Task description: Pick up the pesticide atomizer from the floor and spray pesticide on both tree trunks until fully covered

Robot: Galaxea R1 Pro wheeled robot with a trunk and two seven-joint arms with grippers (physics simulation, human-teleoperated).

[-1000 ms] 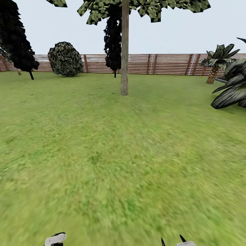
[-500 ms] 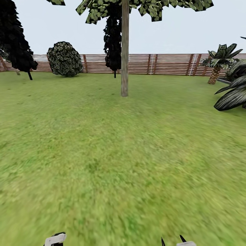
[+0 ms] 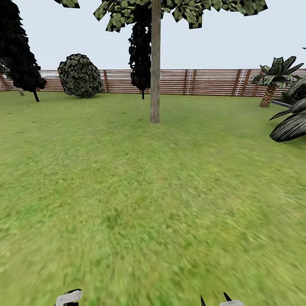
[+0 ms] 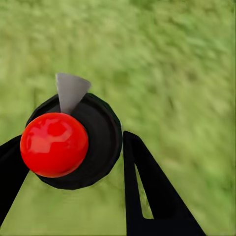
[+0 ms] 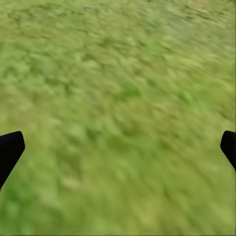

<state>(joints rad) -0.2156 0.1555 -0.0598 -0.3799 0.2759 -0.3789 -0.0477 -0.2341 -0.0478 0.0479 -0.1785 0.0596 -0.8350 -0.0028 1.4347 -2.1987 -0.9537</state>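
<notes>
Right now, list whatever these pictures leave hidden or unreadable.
- Tree: head view, crown cut by the top edge.
- Atomizer: left wrist view, red cap and black top show; body hidden beneath.
- Right pincer: tips cut by the edges.
- Palm: head view, small, partly cut off.

A green lawn (image 3: 140,191) is bounded by a brown slatted fence (image 3: 204,80) under a pale sky. A round bush (image 3: 80,75), dark columnar trees (image 3: 19,46) and a palm (image 3: 272,80) are set along the edge.

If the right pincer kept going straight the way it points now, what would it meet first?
Probably just the grass lawn: the right pincer is open and empty, and the right wrist view has turf ahead of its fingertips. How far off is unclear.
</notes>
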